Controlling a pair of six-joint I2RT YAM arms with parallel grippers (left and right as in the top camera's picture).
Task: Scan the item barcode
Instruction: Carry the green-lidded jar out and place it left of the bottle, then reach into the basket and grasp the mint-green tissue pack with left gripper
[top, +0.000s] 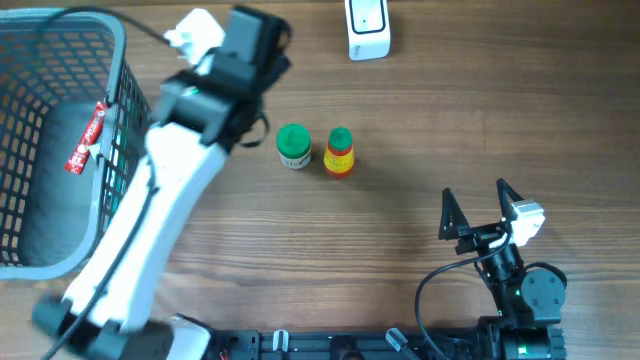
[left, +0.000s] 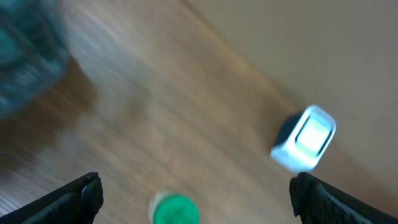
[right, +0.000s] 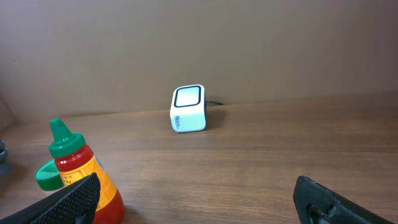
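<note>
Basket: is sitting at the far left of the table, a wire-mesh tub.
Basket contents: a red packet is lying inside.
Left gripper: is hanging above the table just left of the jar, jaws spread wide and gripping nothing. Its wrist view is blurred, with the green lid showing low between the fingers.
Green-lidded jar: is standing upright on the bare wood near the table's middle, free of both grippers.
Sauce bottle: is standing upright just right of the jar, red and yellow with a green cap. The two are not touching.
Scanner: is sitting at the far edge of the table, a small white box, well apart from jar and bottle.
Right gripper: is hovering at the near right, fingers splayed fully apart and empty, pointing toward the scanner.
</note>
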